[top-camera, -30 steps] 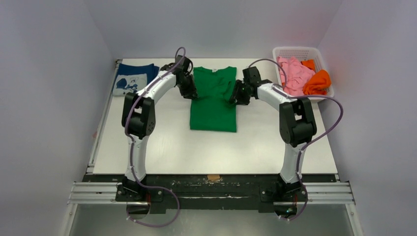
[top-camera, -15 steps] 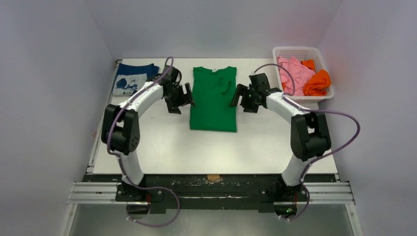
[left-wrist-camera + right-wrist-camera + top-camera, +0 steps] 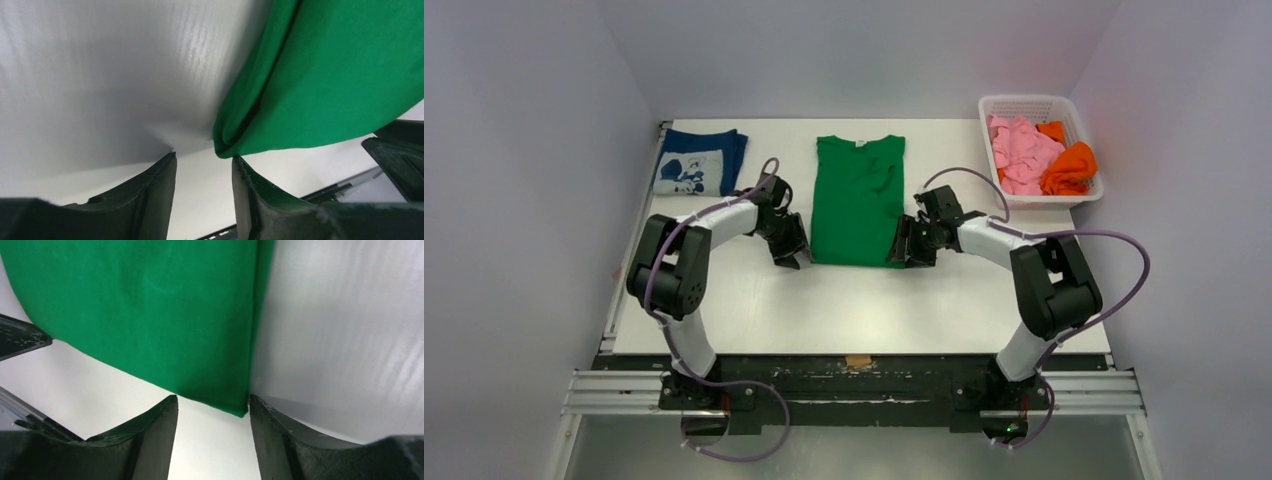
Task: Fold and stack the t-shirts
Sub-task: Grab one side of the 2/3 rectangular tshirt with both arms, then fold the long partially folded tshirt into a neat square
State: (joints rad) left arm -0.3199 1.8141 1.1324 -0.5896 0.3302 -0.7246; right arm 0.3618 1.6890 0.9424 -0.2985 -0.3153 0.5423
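Gaping left tool [image 3: 204,159] and right tool [image 3: 213,401] flank green t-shirt [image 3: 858,195] near corners.

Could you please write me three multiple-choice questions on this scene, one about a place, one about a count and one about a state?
1. In which corner of the table does the white basket stand?
A. far right
B. far left
C. near left

2. How many t-shirts lie on the table outside the basket?
A. one
B. two
C. three

3. In what state are the left gripper and the right gripper?
A. both open
B. both shut on cloth
C. left shut, right open

Answers:
1 A: the top view shows the basket at the far right.
2 B: only the green t-shirt and the folded navy t-shirt lie there.
3 A: each wrist view shows the fingers apart, with a near corner of the green t-shirt unpinched ahead of them.
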